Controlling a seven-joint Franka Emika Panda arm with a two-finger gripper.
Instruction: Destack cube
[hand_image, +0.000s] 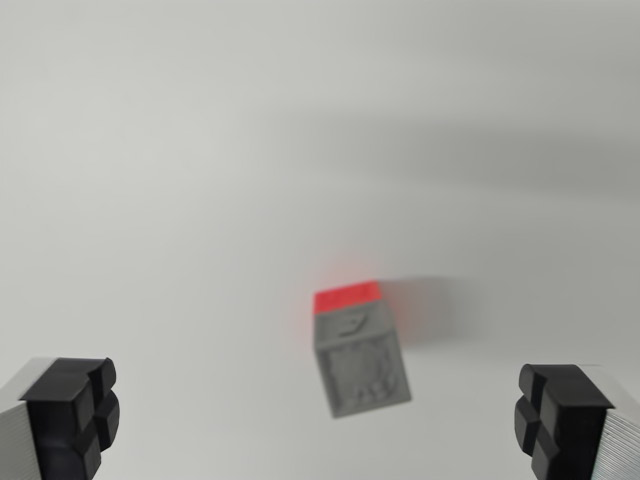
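Wrist view only, looking down on a plain pale bench (200, 150). Near the middle, slightly toward the wrist view's right and below centre, a small stack (358, 348): grey cube (362, 370) nearest the camera, red cube (347, 298) showing as a bright strip along its far edge, the two touching face to face. Long axis of the stack running away from the lens toward the bench, leaning a little toward the wrist view's upper left, so the grey top face appears as a tilted square turned slightly counter-clockwise, with its near corner pointing to the lower right. Soft grey shadow lying on the bench just beside the stack, toward the wrist view's right. Stack slightly blurred, fingertips sharp. Gripper (320, 415) held above the stack and spread wide, holding nothing; one fingertip (72, 412) in the lower left corner, the other at the lower right corner, both well apart from the stack and level with each other. Black ridged pads facing inward, silver metal bodies behind them at the frame edges. Stack sitting between the two fingertips but farther up the frame, nearer the right one than the left. Grey cube rough and mottled on its facing side, with a faint embossed mark near its upper edge, too blurred to read. Red cube glowing, its colour bleeding slightly onto the bench around it.
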